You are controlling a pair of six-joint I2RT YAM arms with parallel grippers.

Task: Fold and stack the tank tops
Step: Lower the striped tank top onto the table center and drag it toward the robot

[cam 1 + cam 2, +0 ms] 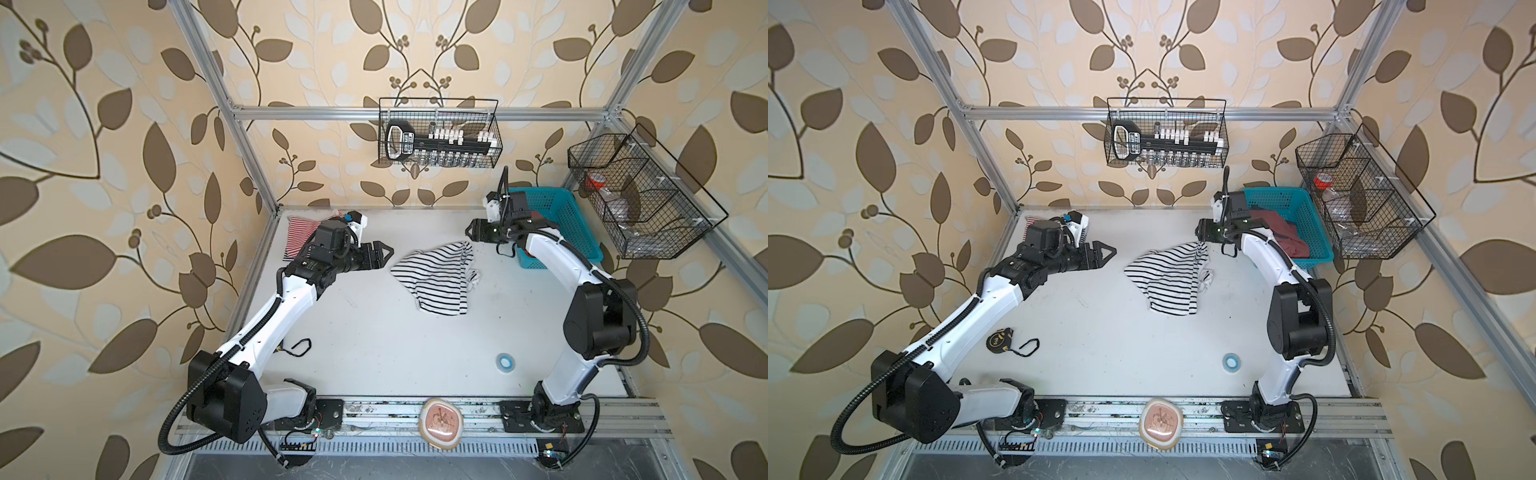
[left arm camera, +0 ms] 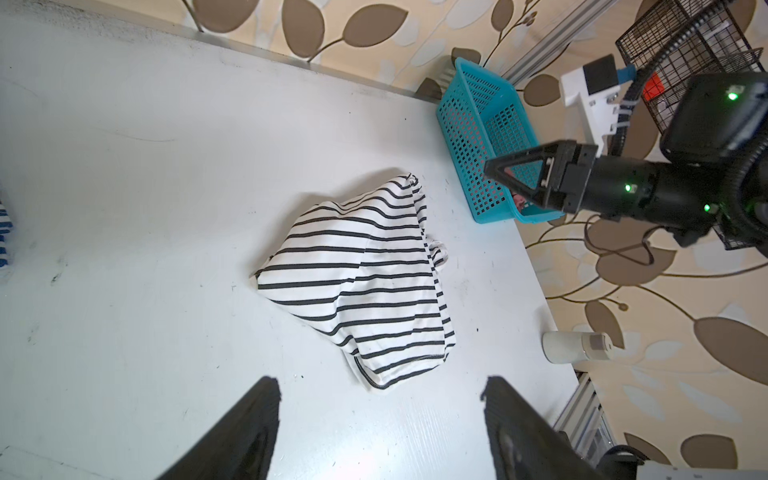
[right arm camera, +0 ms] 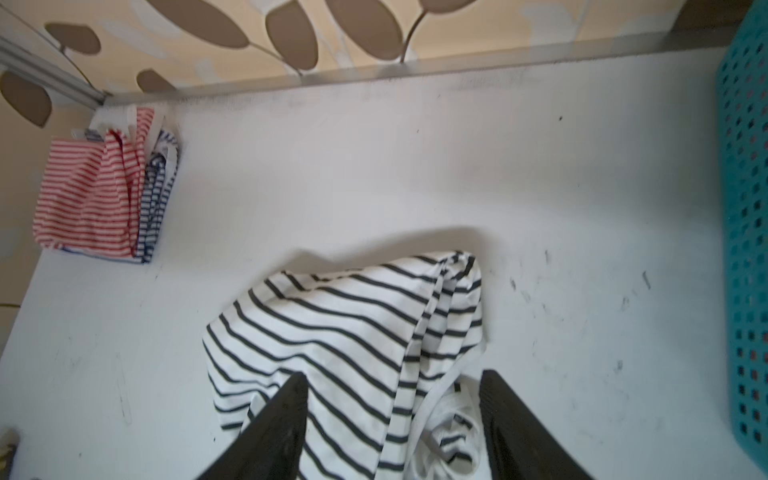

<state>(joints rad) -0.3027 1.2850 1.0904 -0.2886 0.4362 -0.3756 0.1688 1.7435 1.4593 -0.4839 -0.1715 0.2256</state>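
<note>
As the right gripper point(image 3: 392, 377) gapes, the black-and-white top point(image 3: 332, 328) lies crumpled.

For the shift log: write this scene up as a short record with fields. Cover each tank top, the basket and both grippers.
black-and-white striped tank top: crumpled, unfolded, middle of the table
red-and-white striped tank top: folded, far left corner, lying on a blue-striped garment
dusty red tank top: bunched inside the blue basket, far right corner
left gripper: open, empty, left of the black-and-white top
right gripper: open, empty, above that top's far edge
</note>
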